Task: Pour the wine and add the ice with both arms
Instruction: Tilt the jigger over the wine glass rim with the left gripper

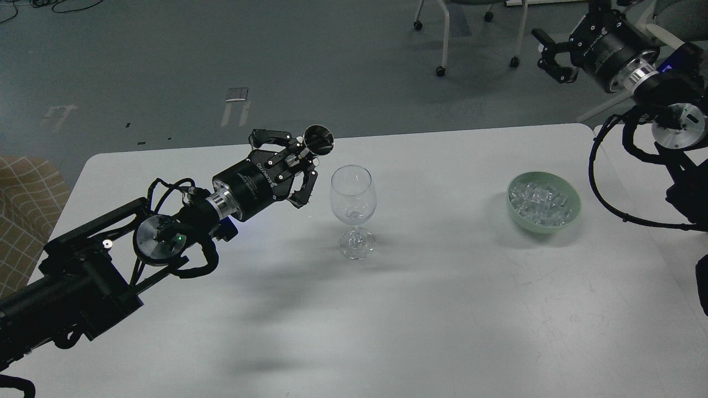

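My left gripper (303, 157) is shut on a small shiny metal cup (318, 139). It holds the cup tipped on its side, with the dark mouth facing outward, just left of and slightly above the rim of a clear wine glass (353, 194). The glass stands upright mid-table and looks almost empty. A pale green bowl (573, 213) at the right holds a heap of clear ice cubes (539, 200). My right gripper (548, 54) is open and empty, raised high beyond the table's far right corner, well above the bowl.
The white table (387, 309) ends at a far edge just behind the cup. A second white surface (641, 182) adjoins it on the right under my right arm. Chair legs on castors (441, 71) stand on the grey floor behind.
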### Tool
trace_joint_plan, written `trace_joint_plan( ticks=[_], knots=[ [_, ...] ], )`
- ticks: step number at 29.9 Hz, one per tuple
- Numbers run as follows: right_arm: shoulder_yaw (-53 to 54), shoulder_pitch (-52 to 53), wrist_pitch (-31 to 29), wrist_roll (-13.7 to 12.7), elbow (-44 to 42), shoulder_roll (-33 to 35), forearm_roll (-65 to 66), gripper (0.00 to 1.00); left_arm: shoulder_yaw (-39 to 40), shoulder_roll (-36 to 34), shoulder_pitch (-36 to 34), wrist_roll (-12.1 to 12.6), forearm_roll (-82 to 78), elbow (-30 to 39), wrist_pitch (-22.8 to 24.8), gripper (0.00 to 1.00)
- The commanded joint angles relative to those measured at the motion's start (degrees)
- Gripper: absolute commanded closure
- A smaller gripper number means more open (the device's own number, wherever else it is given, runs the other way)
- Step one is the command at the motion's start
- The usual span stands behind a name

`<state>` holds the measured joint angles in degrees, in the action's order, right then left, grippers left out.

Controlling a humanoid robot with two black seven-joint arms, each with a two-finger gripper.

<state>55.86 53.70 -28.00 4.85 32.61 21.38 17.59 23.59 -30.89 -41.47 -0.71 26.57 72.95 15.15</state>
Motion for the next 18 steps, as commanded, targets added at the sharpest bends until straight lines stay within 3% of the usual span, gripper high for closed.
trace_joint_plan(
  ticks=[1, 18],
  knots=[
    [0.04, 0.0, 0.0, -0.01, -0.01, 0.06, -0.01, 0.0, -0.03, 0.04, -0.1, -0.17, -1.34, -0.01, -0.12, 1.0],
    [0.13, 0.09, 0.0, 0.07, -0.01, 0.06, 0.07, 0.0, -0.03, -0.4, -0.72, -1.84, -5.92, 0.61, -1.09, 1.0]
  ],
)
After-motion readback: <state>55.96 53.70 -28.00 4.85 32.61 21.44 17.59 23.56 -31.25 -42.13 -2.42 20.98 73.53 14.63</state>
